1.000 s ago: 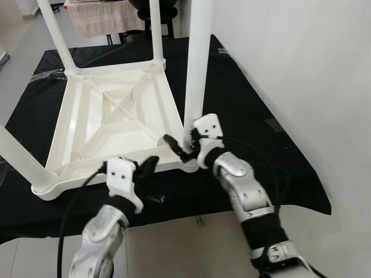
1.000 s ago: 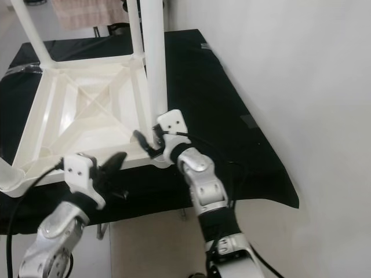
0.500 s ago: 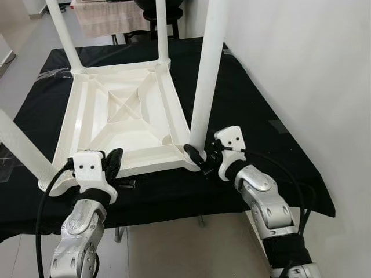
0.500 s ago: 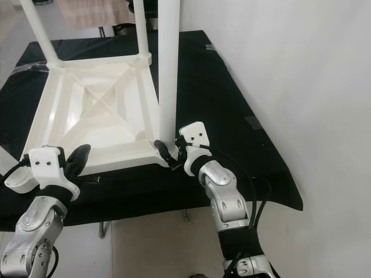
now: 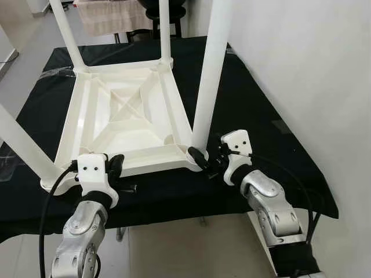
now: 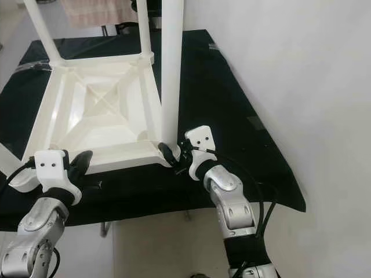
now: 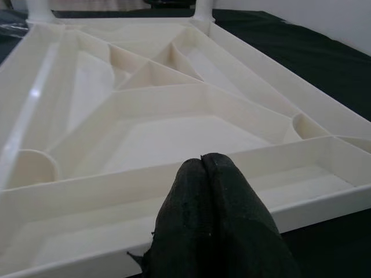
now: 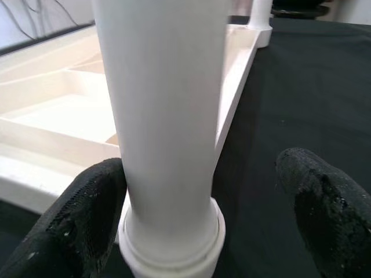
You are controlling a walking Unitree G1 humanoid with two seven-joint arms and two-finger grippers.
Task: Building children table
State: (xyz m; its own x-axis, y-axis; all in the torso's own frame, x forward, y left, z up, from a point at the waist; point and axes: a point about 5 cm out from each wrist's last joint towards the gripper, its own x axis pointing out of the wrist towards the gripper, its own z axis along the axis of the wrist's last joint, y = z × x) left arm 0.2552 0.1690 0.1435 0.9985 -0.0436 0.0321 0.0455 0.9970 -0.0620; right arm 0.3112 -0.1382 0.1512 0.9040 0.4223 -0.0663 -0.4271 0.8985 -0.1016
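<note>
In the left eye view, the white children table [image 5: 124,119] lies upside down on a table [image 5: 272,150] covered in black cloth, its ribbed underside facing up. 4 legs stand in its corner sockets: 2 at the far corners, 1 at the near left corner running out of frame, and the near right leg [image 5: 208,75] rising upright from its socket. So the assembly looks close to finished; what seems left is checking that this last leg is fully seated, then turning the piece onto its feet. The left gripper [image 5: 114,166] sits at the near edge of the frame by the near left corner. The right gripper [image 5: 204,162] is at the foot of the near right leg.

The right eye view shows the same layout, with the right gripper [image 6: 171,155] low against the base of that leg.

In the left wrist view, the left gripper [image 7: 211,174] has its 2 black fingers pressed together with nothing between them, resting just before the near rim of the frame.

In the right wrist view, the right gripper [image 8: 206,217] is spread wide, 1 finger touching the leg near its collar, the other well apart, so the leg stands between them ungripped.
</note>
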